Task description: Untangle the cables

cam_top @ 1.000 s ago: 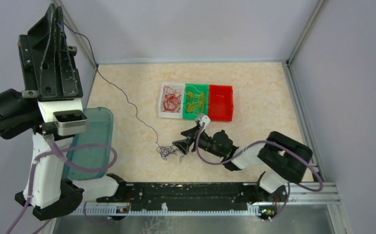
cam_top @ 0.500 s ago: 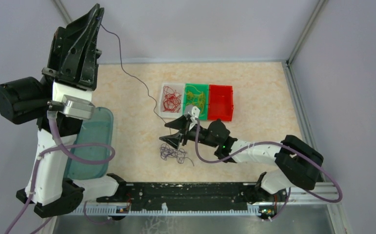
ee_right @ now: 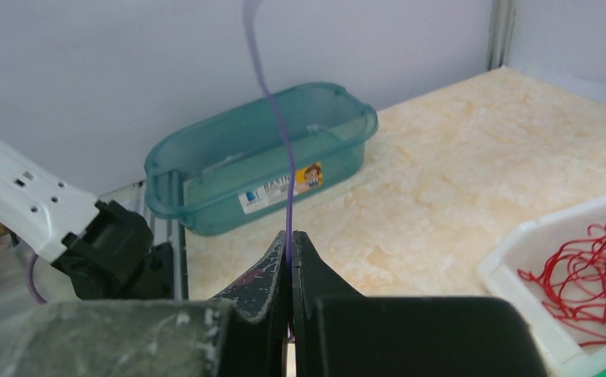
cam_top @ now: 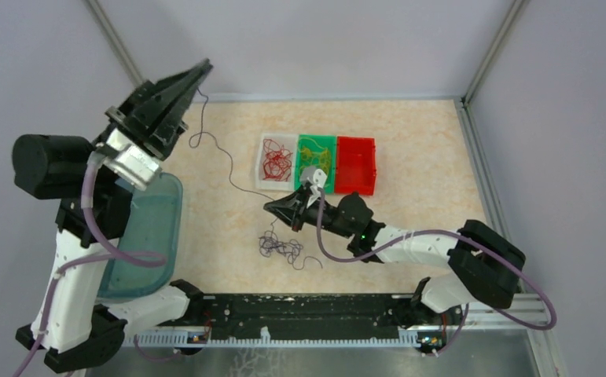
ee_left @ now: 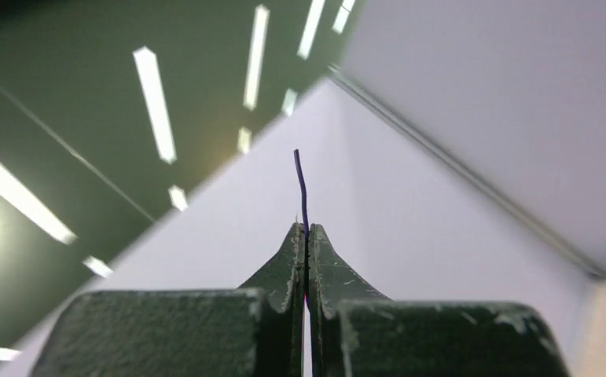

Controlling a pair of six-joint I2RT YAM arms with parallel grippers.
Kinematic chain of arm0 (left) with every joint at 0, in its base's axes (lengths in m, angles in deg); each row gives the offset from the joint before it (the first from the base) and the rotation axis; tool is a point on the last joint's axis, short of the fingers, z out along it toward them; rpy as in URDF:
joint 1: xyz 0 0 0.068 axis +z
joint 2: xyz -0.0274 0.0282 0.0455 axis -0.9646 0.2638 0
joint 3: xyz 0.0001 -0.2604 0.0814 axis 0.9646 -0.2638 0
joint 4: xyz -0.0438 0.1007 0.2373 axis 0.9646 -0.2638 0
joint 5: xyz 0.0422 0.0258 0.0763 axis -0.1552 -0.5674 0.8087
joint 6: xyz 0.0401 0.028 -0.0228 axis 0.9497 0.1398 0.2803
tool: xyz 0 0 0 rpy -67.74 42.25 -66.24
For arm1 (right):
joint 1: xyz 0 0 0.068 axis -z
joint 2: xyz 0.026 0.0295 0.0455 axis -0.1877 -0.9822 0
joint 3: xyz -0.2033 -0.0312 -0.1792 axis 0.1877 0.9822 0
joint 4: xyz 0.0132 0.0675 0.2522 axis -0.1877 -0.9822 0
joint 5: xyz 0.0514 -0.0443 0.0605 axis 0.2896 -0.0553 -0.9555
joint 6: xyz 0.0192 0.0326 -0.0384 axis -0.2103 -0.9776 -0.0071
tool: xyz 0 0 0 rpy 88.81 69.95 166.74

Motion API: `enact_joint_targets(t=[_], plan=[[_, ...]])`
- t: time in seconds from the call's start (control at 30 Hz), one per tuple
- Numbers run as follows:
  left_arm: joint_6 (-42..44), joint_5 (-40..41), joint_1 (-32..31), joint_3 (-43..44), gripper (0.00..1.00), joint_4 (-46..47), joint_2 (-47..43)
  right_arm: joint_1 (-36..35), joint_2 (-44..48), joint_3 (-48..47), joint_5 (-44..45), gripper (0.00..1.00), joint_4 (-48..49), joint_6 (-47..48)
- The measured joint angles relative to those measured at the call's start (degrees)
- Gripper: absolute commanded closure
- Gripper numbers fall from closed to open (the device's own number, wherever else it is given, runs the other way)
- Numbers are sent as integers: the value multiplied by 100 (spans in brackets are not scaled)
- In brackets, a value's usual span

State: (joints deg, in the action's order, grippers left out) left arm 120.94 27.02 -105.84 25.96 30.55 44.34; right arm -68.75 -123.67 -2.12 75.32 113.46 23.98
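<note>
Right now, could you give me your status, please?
Left gripper shut on thin dark purple cable, raised. Right gripper shut on same cable. Tangle loose on beige table; nothing blocking.

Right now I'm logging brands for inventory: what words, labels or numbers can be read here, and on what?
The sticker on the teal tub: print beside a cartoon figure, too blurred to read; the purple cable crosses it.
No other text shows in any view.

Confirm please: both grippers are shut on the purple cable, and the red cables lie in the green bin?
Wrong bin: the top external view shows the red cables in the white bin. The left gripper and right gripper are shut on the purple cable.
</note>
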Motion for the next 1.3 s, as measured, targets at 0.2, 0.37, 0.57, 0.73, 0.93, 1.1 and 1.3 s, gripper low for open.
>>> enact_joint_targets(t=[0.2, 0.37, 0.57, 0.73, 0.93, 1.1, 1.3], plan=[[-1102, -168, 0, -1558, 100, -1681, -715, 39, 667, 46, 140, 100, 256, -131], [-1773, -516, 0, -2752, 100, -2621, -881, 46, 887, 232, 251, 100, 623, -345], [-2420, -605, 0, -3633, 100, -2809, -1176, 61, 890, 299, 337, 100, 756, -551], [-2911, -608, 0, -4229, 100, -2680, -1637, 63, 927, 306, 463, 100, 809, -636], [-3294, -599, 0, -4631, 100, -2468, -1821, 68, 1027, 332, 503, 100, 863, -660], [-3283, -614, 0, -4653, 97, -2393, -1738, 68, 1034, 332, 498, 100, 861, -702], [-3025, -682, 0, -4795, 90, -2474, -1751, 70, 1043, 332, 511, 100, 863, -767]])
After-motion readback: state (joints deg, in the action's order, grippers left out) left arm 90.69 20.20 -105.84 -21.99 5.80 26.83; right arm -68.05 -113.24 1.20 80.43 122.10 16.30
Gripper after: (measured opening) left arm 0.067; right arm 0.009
